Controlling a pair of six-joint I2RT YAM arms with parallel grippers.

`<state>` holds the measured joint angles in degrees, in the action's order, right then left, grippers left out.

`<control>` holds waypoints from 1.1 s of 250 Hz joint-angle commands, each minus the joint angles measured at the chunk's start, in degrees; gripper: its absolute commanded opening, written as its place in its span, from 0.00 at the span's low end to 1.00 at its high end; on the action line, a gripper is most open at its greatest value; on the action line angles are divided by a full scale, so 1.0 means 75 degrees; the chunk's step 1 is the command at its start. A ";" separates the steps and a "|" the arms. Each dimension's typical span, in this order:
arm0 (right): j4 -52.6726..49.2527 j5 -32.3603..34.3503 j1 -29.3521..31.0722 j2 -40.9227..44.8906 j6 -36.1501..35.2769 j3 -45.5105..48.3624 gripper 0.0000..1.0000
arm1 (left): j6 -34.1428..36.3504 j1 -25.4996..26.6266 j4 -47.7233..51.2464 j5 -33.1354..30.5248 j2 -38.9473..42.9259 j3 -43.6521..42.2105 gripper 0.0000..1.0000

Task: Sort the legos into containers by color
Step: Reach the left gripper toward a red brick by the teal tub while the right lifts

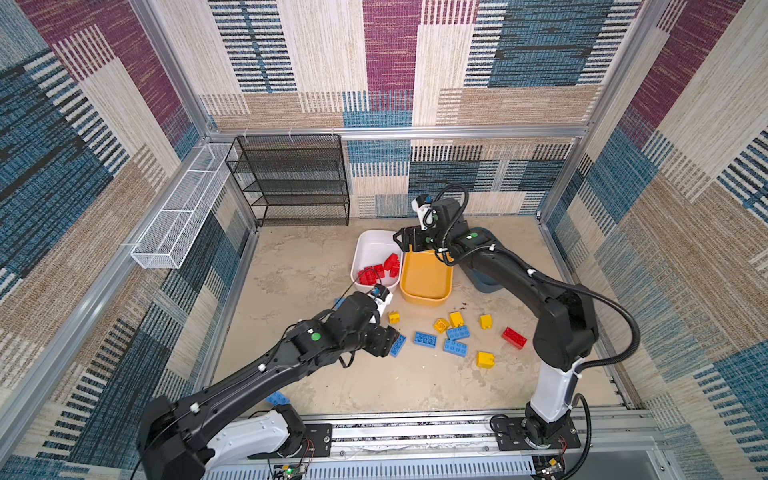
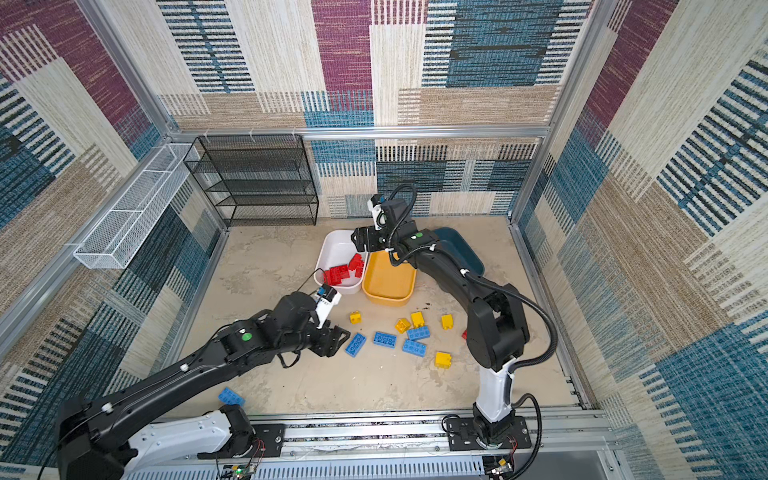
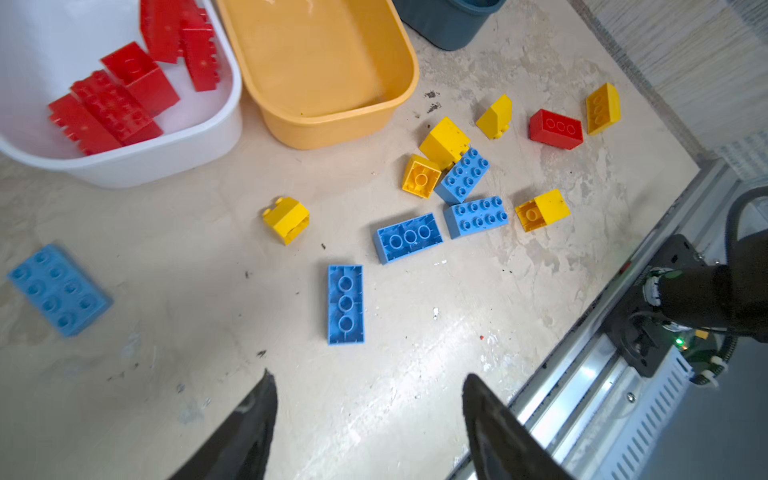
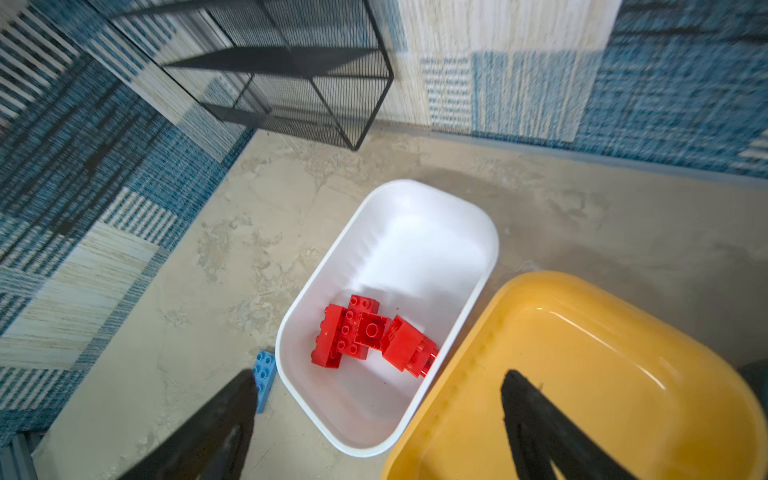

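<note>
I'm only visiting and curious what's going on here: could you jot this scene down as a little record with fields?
white tub: holds red bricks
yellow tub: no bricks seen inside
teal tub: partly hidden by the right arm, contents unclear
loose: blue bricks, yellow bricks, one red brick
left fingers: open, empty, near a blue brick
right fingers: open, empty, above where the white and yellow tubs meet

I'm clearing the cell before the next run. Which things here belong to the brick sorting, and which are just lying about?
Job: red legos, yellow legos, blue legos, white tub, yellow tub, teal tub.
Lying about: black rack, wire basket.
</note>
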<state>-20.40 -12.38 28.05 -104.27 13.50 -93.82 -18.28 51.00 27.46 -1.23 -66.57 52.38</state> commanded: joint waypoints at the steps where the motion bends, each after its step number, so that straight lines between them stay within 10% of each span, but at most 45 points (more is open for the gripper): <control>1: 0.0296 -0.0252 -0.0259 0.0787 0.0122 0.0336 0.92 | 0.0216 0.0498 -0.1259 -0.0166 -0.0993 0.0452 0.71; 136: -0.0671 0.0462 -0.0735 0.3545 -0.0310 0.0314 1.00 | 0.2385 0.2447 -0.2599 0.0359 -0.7180 0.5492 0.81; 275: -0.0819 0.0174 -0.0729 0.4337 -0.0444 0.0484 1.00 | 0.2464 0.2689 -0.2108 0.0367 -0.9806 0.8268 0.90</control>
<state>-27.27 -10.35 22.52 -72.49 10.46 -90.70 -0.73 70.24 10.39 4.78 -138.45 112.51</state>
